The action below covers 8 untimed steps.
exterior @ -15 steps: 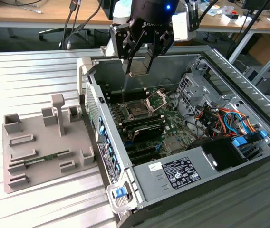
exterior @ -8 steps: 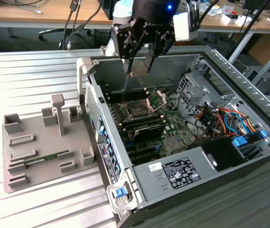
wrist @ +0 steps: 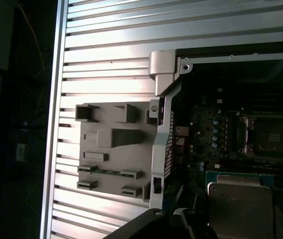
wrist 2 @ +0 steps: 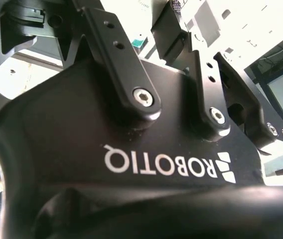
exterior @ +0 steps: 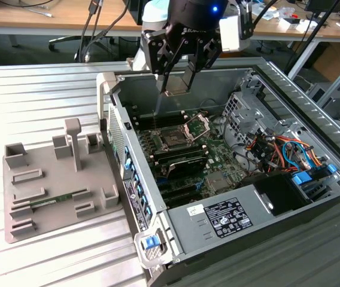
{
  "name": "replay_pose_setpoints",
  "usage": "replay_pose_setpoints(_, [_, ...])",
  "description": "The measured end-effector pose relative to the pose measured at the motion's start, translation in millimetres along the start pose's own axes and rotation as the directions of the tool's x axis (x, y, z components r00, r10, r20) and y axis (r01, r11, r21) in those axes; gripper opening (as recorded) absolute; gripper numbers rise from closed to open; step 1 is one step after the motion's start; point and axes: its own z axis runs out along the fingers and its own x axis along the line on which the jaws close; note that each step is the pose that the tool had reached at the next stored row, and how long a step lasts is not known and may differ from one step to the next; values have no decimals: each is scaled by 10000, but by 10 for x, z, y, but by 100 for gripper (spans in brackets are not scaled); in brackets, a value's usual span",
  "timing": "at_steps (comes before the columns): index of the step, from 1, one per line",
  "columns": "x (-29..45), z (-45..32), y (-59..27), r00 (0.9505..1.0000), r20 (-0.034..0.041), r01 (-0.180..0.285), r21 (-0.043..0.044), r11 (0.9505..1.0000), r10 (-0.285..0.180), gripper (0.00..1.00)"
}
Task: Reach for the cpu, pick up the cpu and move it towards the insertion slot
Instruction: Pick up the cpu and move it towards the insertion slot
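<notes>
The gripper [exterior: 176, 84] hangs over the open computer case [exterior: 290, 107] in the exterior view, its black fingers [exterior: 169, 67] closed on the cpu [exterior: 177, 84], a flat square chip seen edge-on with a pale silvery face. In the first wrist view the same cpu [wrist: 240, 209] shows as a dull metal plate with a thin green rim, held up clear of the board. Judged step: pickup done, carry under way, chip not yet over its seat. The insertion slot [exterior: 175, 139] lies below the gripper on the green motherboard [exterior: 218, 161], a dark square centre with a silver hinged frame [exterior: 196, 125] standing open beside it; in the first wrist view the insertion slot [wrist: 273, 137] sits apart from the chip. The remaining move seems to call for lining the chip square and flat over the socket, with the raised frame as something to catch on. Off to the exterior view's left, a grey moulded holder [exterior: 56, 185] with blocky posts rests on the ribbed metal table [exterior: 38, 95], a thin green memory stick [exterior: 53, 201] lying in one of its grooves.
</notes>
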Motion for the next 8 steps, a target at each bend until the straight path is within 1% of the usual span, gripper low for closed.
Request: replay_pose_setpoints(8, [-34,0,-3,10000,1,1,0,10000,-1,55])
